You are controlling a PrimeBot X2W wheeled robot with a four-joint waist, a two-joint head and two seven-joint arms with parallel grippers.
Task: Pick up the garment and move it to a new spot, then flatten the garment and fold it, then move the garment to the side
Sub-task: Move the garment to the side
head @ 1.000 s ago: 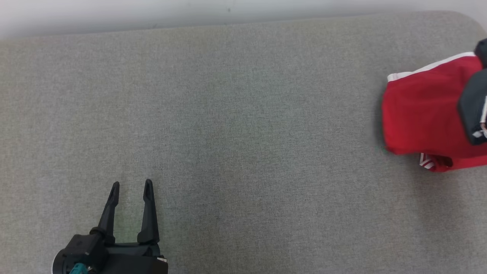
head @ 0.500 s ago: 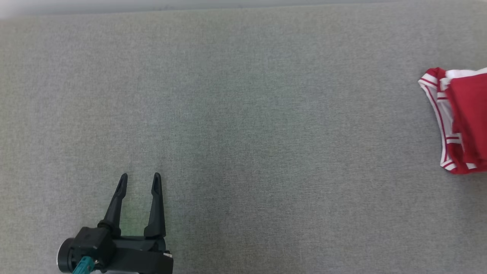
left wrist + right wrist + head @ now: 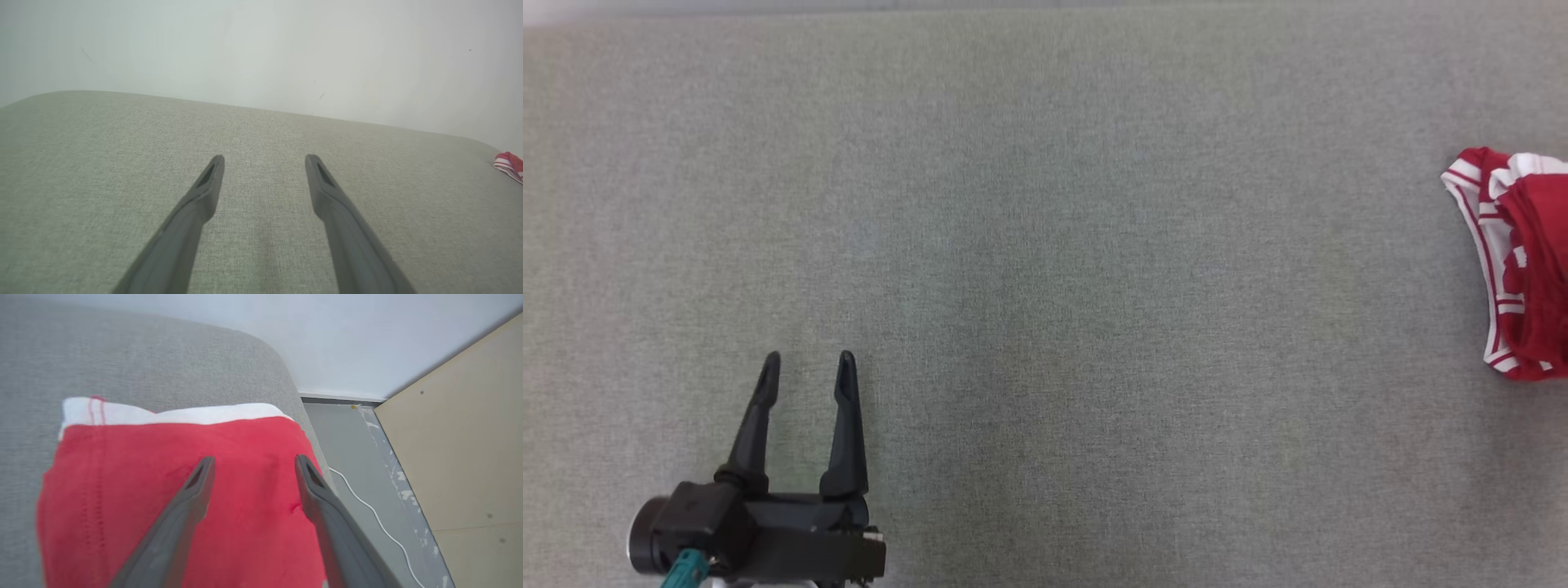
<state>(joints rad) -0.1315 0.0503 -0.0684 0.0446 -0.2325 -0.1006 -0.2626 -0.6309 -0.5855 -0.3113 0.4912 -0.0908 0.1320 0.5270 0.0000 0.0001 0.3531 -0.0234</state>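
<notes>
The garment (image 3: 1523,261) is red with white striped trim and lies folded at the far right edge of the grey padded surface (image 3: 1045,245). In the right wrist view the garment (image 3: 122,498) spreads under my right gripper (image 3: 253,463), whose fingers stand apart above the cloth with nothing between them. A corner of the garment (image 3: 508,165) peeks in at the right of the left wrist view. My left gripper (image 3: 806,365) rests open at the lower left of the surface, far from the garment, and its fingers (image 3: 204,192) hold nothing.
The padded surface ends in a rounded corner (image 3: 282,375) just past the garment. Beyond it lie a grey floor with a white cable (image 3: 367,506), a pale wall and a beige panel (image 3: 470,437).
The right gripper has let go of the garment and now stands open above it. The head camera has shifted, so the garment sits further right and the dark gripper no longer covers it.
</notes>
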